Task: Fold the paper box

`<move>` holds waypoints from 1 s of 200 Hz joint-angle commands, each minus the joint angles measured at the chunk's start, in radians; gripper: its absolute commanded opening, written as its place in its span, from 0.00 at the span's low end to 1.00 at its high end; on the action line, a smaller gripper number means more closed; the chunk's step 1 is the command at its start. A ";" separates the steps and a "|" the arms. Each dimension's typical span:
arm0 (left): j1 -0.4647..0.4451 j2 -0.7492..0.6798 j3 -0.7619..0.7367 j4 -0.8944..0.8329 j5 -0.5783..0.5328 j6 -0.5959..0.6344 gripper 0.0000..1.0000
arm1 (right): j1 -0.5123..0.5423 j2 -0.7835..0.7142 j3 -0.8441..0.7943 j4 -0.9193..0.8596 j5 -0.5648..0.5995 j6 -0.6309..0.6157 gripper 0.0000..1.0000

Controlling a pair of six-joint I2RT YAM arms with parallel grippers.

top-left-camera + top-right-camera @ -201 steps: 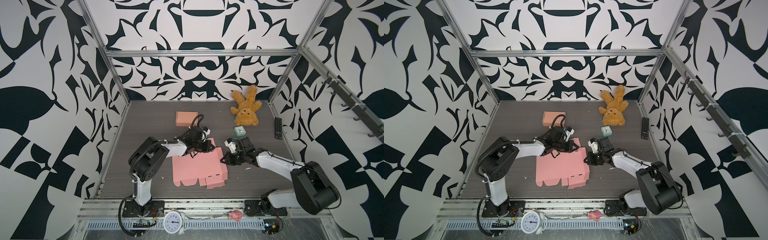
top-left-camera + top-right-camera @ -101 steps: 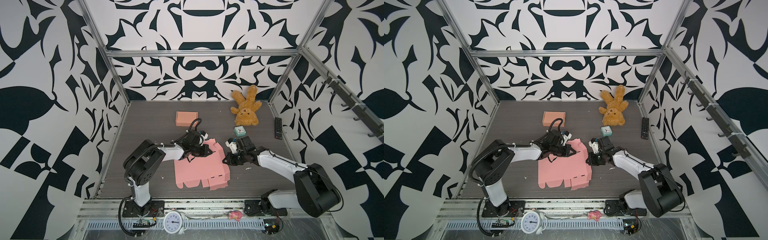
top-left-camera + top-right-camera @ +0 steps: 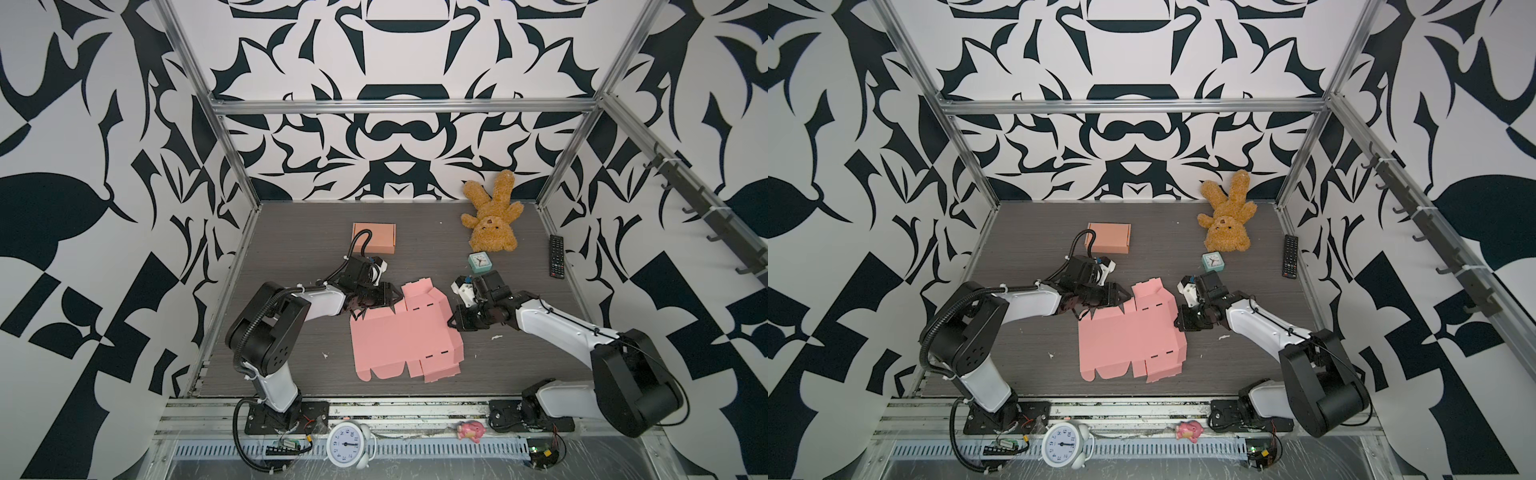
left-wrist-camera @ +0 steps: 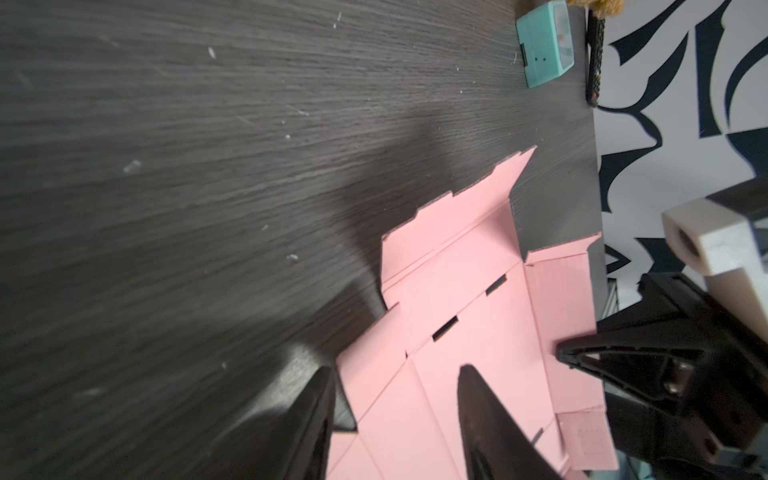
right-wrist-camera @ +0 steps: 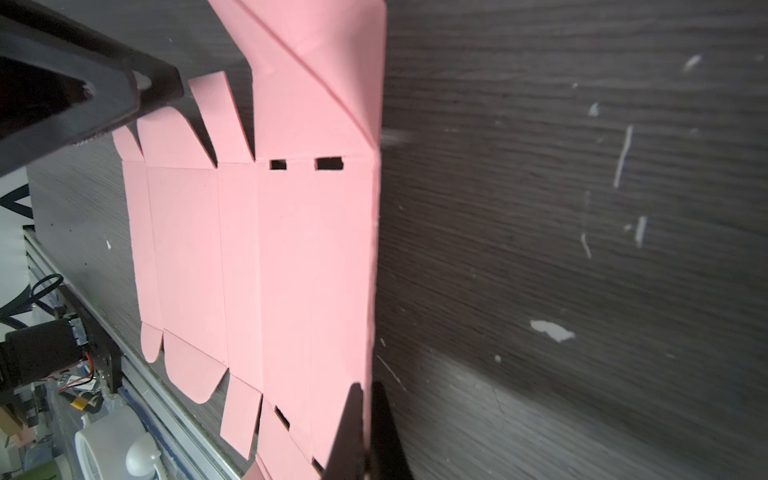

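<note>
- Left wrist view: left pincer (image 4: 397, 372) now parted over the flat paper box (image 4: 478, 353), clamped a second ago.
- Right pincer (image 5: 368, 388) pinches its edge, closed.

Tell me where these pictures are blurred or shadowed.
Left wrist view: the left gripper is blurred up close, and a soft shadow lies on the table beside the paper box. Right wrist view: the right gripper is dark and soft. Both top views: sharp, evenly lit.
</note>
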 commanded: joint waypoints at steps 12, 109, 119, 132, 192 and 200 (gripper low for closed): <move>0.005 0.043 0.042 -0.027 0.009 0.039 0.62 | 0.003 -0.019 0.042 -0.021 0.011 -0.022 0.01; -0.037 0.054 0.040 0.000 0.024 0.030 0.53 | 0.003 0.001 0.059 -0.021 0.016 -0.020 0.01; -0.040 0.043 0.034 0.000 0.024 0.029 0.51 | 0.003 0.001 0.060 -0.021 0.016 -0.020 0.01; -0.046 0.028 0.025 0.000 0.026 0.027 0.48 | 0.003 0.004 0.062 -0.022 0.017 -0.020 0.01; -0.095 -0.038 -0.037 -0.001 0.010 0.015 0.44 | 0.004 0.010 0.074 -0.024 0.023 -0.022 0.01; -0.106 -0.042 -0.044 -0.002 0.007 0.013 0.44 | 0.003 0.012 0.078 -0.026 0.024 -0.023 0.01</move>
